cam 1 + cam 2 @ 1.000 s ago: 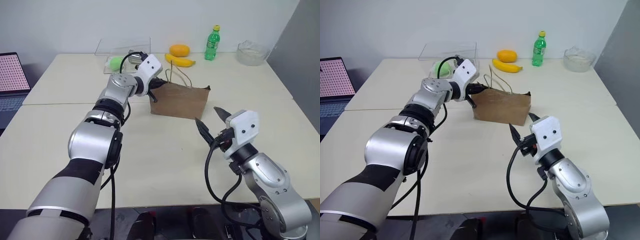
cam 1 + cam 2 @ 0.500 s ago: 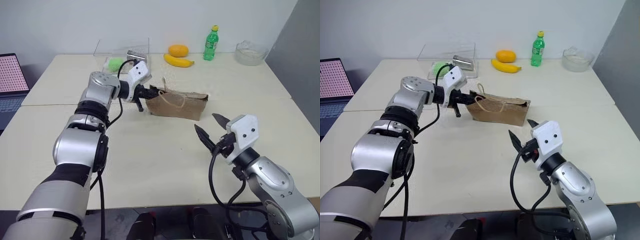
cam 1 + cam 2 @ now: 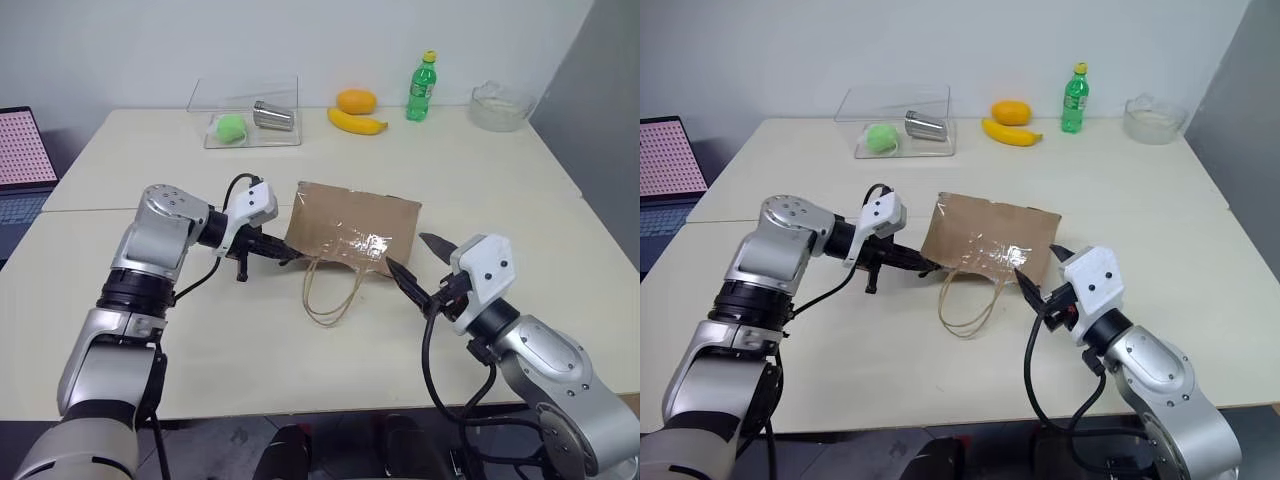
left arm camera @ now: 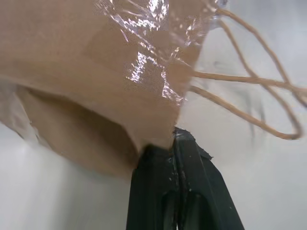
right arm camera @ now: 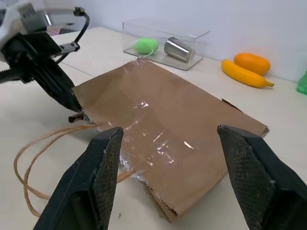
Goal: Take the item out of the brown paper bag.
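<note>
Since a second ago the left tool [image 3: 283, 256], pinched shut on the paper bag [image 3: 352, 226], has dragged it nearer and tipped it flat on the bench [image 3: 300, 330], handles [image 3: 328, 294] trailing. The right tool [image 3: 415, 268] hovers open beside it. The left wrist view shows clear crinkled film [image 4: 151, 67] at the bag's mouth; the item itself is hidden.

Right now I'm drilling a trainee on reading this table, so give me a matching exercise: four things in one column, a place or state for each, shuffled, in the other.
Things:
1. brown paper bag
2. left gripper
3. right gripper
4. green ball

States:
A. open, near the bag's right end
B. inside the clear plastic box
C. lying flat, handles toward the robot
D. shut on the bag's corner

Pairs: 1-C, 2-D, 3-A, 4-B
</note>
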`<state>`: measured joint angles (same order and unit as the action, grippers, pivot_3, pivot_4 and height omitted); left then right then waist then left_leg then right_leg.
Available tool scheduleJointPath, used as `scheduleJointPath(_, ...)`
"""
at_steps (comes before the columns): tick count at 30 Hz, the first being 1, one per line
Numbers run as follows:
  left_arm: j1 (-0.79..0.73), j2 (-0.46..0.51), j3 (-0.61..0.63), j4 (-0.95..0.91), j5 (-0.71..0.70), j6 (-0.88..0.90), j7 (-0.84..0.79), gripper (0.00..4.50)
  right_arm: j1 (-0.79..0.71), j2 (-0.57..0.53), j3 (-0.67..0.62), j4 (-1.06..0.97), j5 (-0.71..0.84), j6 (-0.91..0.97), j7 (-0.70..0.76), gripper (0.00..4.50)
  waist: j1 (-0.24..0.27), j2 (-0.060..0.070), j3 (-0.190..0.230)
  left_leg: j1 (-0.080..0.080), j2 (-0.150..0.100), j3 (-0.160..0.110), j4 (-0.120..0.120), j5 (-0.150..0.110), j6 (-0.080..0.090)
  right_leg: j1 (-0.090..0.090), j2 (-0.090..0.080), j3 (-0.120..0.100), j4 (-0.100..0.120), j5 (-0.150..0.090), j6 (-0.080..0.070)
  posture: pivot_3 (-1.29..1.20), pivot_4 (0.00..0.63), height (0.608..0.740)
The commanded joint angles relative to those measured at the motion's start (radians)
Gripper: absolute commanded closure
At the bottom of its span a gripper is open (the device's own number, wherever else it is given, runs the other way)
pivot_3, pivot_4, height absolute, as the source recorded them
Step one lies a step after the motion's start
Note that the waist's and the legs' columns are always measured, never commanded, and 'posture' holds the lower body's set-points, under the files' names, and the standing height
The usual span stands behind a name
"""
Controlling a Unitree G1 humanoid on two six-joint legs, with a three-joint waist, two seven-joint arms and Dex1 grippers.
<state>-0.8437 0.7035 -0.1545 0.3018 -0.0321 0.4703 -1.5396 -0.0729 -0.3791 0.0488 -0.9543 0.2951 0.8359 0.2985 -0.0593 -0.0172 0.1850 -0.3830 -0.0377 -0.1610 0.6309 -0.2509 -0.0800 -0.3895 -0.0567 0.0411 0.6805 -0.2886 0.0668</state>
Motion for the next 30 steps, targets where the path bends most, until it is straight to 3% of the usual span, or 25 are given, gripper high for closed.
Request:
scheduleJointPath(1, 0.029, 0.153, -0.003, -0.177, -0.191, -0.009, -0.074, 4.49, 0.021, -0.033, -0.028, -0.047, 0.019, -0.024, 0.028, 1.19, -0.002, 0.0, 0.0, 0.0, 0.0, 0.0, 0.0, 0.0, 0.0, 0.0, 0.0, 0.0, 0.0, 0.0, 0.0, 0.0, 0.15, 0.74)
scheduleJointPath(3, 0.06, 0.272, -0.051, -0.242, -0.283, -0.065, -0.075, 4.49, 0.037, -0.054, -0.033, -0.052, 0.025, -0.033, 0.044, 1.19, -0.007, 0.0, 0.0, 0.0, 0.001, 0.001, -0.001, 0.0, 0.0, -0.001, 0.0, 0.001, 0.0, 0.0, 0.0, 0.0, 0.15, 0.74)
scheduleJointPath(5, 0.09, 0.337, -0.078, -0.254, -0.262, -0.19, -0.075, 4.49, 0.054, -0.073, -0.032, -0.052, 0.029, -0.046, 0.062, 1.19, -0.005, 0.001, 0.0, 0.001, 0.002, 0.001, -0.002, 0.0, 0.0, -0.001, 0.001, 0.001, 0.0, -0.001, -0.001, 0.0, 0.15, 0.74)
scheduleJointPath(8, 0.139, 0.313, -0.06, -0.247, -0.214, -0.362, -0.072, 4.49, 0.07, -0.102, -0.014, -0.048, 0.053, -0.068, 0.108, 1.19, 0.003, 0.001, -0.001, 0.002, 0.002, 0.001, -0.001, 0.0, 0.0, 0.001, 0.001, 0.0, 0.0, -0.001, -0.001, 0.0, 0.15, 0.74)
scheduleJointPath(11, 0.184, 0.204, -0.041, -0.239, -0.203, -0.488, 0.01, 3.88, 0.075, -0.123, 0.0, -0.043, 0.088, -0.063, 0.143, 1.19, 0.016, 0.0, 0.0, 0.001, 0.001, 0.001, 0.0, 0.0, 0.0, 0.002, 0.0, 0.0, 0.0, -0.001, -0.001, 0.0, 0.15, 0.74)
scheduleJointPath(18, 0.264, 0.041, -0.06, -0.103, -0.102, -0.908, 0.104, 1.78, 0.103, -0.159, 0.016, -0.054, 0.126, -0.03, 0.155, 1.19, 0.018, -0.001, -0.001, 0.001, 0.002, 0.001, 0.0, 0.0, 0.0, 0.001, 0.001, 0.0, 0.0, 0.0, -0.001, 0.0, 0.15, 0.74)
scheduleJointPath(24, 0.224, -0.032, -0.108, 0.066, -0.016, -1.116, 0.15, 1.78, 0.155, -0.175, 0.025, -0.088, 0.146, -0.007, 0.135, 1.19, 0.021, -0.001, -0.001, 0.001, 0.001, 0.001, 0.001, 0.0, 0.0, 0.001, 0.001, 0.0, 0.0, 0.0, -0.001, 0.0, 0.15, 0.74)
scheduleJointPath(30, 0.192, -0.11, -0.133, 0.151, 0.033, -1.191, 0.233, 1.78, 0.173, -0.188, 0.026, -0.091, 0.151, -0.007, 0.125, 1.19, 0.024, -0.001, -0.001, 0.001, 0.001, 0.001, 0.001, 0.0, 0.0, 0.002, 0.001, 0.0, 0.0, 0.0, -0.001, 0.0, 0.15, 0.74)
